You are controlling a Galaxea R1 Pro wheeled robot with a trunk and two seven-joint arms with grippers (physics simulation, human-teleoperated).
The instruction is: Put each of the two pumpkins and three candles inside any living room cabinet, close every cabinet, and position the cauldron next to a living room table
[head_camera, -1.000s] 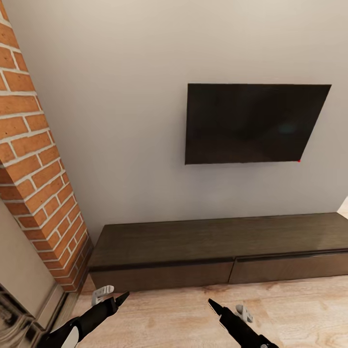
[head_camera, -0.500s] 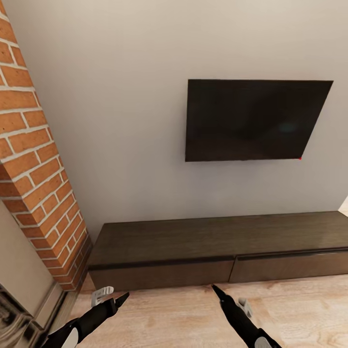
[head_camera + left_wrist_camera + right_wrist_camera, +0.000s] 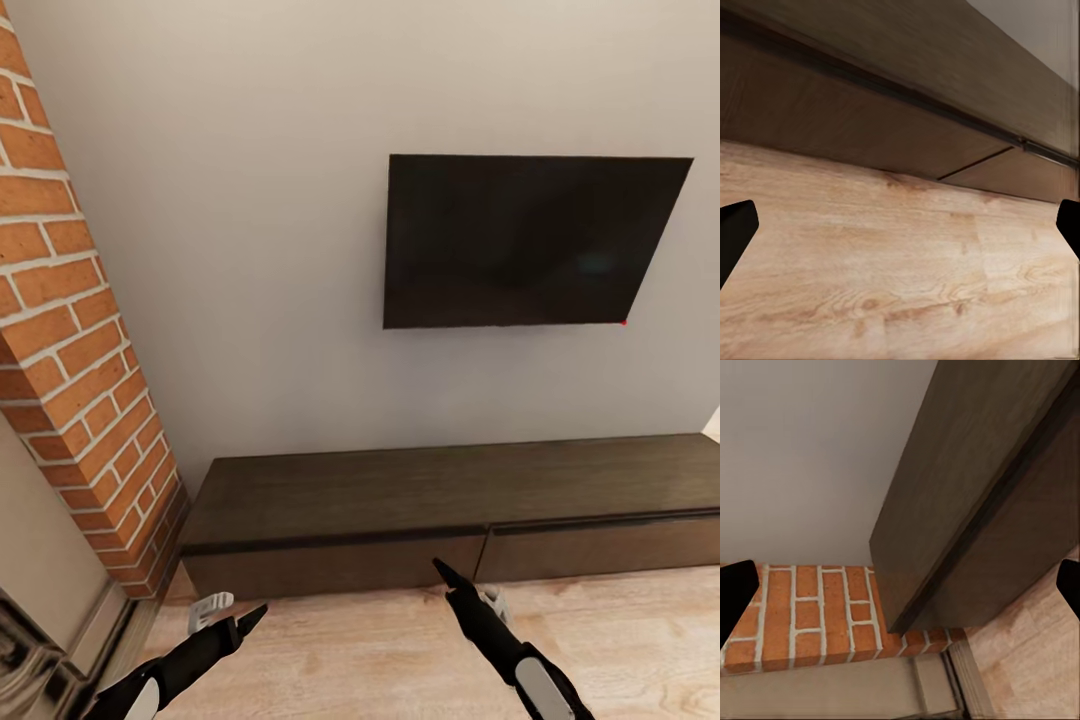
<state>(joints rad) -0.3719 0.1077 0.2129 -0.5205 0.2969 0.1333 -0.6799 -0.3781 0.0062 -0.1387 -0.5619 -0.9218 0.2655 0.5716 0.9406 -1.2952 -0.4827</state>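
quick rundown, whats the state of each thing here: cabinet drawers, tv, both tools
cabinet: both drawer fronts shut, top bare
TV: on the wall, screen dark
left tool: open, holding nothing, low over the wood floor
right tool: open, holding nothing, close to the cabinet front

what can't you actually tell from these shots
- Cabinet contents: both drawer fronts sit shut in the head view, so the insides are hidden.
- Cabinet's right end: cut off by the head view's edge.
- Left hand and right hand: in each wrist view the fingertips sit at opposite side edges, wide apart, nothing between them; most of each finger is cut off.
- Brick fireplace: its top is cut off by the frame.
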